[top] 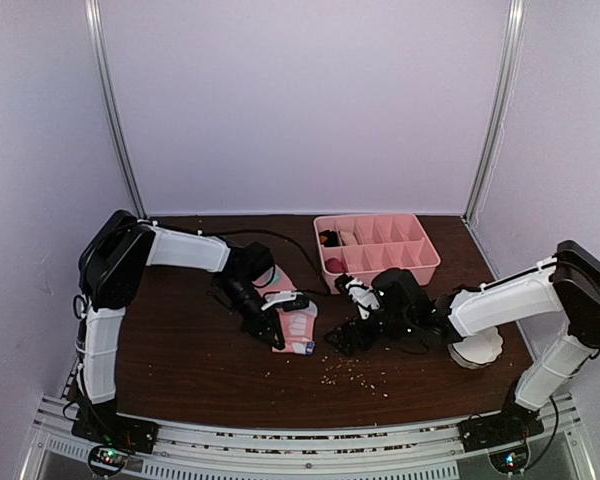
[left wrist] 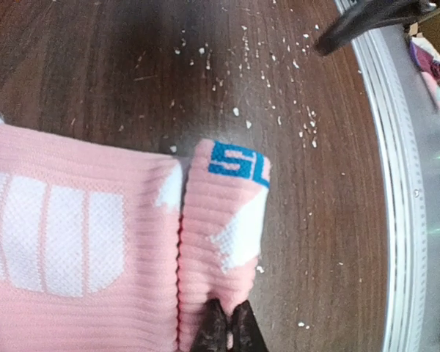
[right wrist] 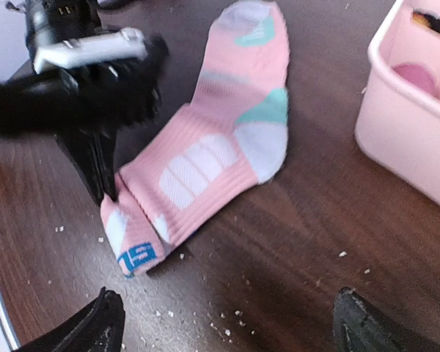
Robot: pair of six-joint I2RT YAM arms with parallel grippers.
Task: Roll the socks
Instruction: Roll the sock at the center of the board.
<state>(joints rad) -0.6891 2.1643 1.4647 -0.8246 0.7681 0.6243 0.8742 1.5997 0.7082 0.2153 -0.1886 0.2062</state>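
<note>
The pink sock (top: 298,318) with mint-green and white patches lies flat on the brown table, toe toward the back. Its cuff end (left wrist: 220,213) with a blue label is folded over onto the leg; it also shows in the right wrist view (right wrist: 128,235). My left gripper (left wrist: 229,326) is shut on the edge of that folded cuff, and shows from above (top: 277,340) and in the right wrist view (right wrist: 103,176). My right gripper (right wrist: 227,315) is open and empty, low over the table just right of the cuff (top: 340,340). I cannot make out the beige sock.
A pink divided tray (top: 380,266) stands at the back right with small dark and pale items in its left compartments; its wall shows in the right wrist view (right wrist: 403,139). A white scalloped object (top: 477,350) lies under the right arm. Crumbs (top: 358,375) litter the front.
</note>
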